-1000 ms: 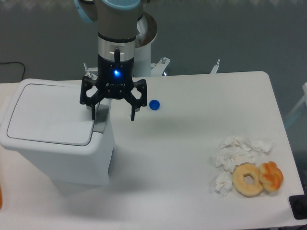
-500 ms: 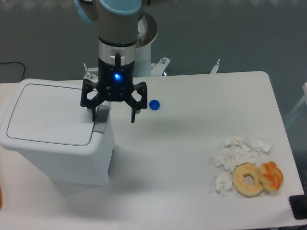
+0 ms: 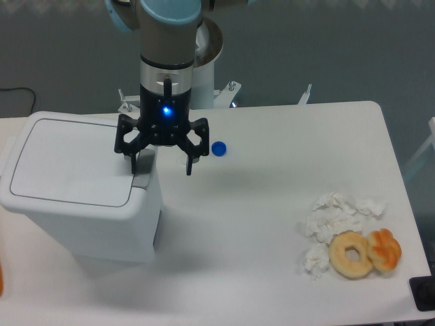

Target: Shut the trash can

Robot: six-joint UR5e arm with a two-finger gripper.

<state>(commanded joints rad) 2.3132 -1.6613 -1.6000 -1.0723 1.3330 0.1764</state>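
Trash can (image 3: 75,197): big white boxy plastic bin, rounded corners, smooth matte shell, sits at the left end of the surface (image 3: 272,204). Flat white lid (image 3: 71,163) lies down level on the body, thin seam line tracing its rounded outline. Grey latch tab (image 3: 143,170) at the lid's right edge, facing the tool.

Tool (image 3: 161,163): black two-finger unit, angular linkage, blue LED lit on its body, hanging at a tilt from the silver/grey wrist of the arm. Fingers spread wide, nothing between them. Left-in-frame finger (image 3: 133,160) is right at the grey tab over the can's right edge; whether it actually touches can't be told from this angle. The other finger (image 3: 189,161) hangs over bare surface just right of the can.

Other items: small round blue cap (image 3: 218,148) just right of the tool, apart from it. Far right of the surface: crumpled white tissue wads (image 3: 336,221), soft and irregular, with a tan ring donut (image 3: 351,255) and an orange glazed pastry (image 3: 385,249) touching each other beside them. All well apart from the can.
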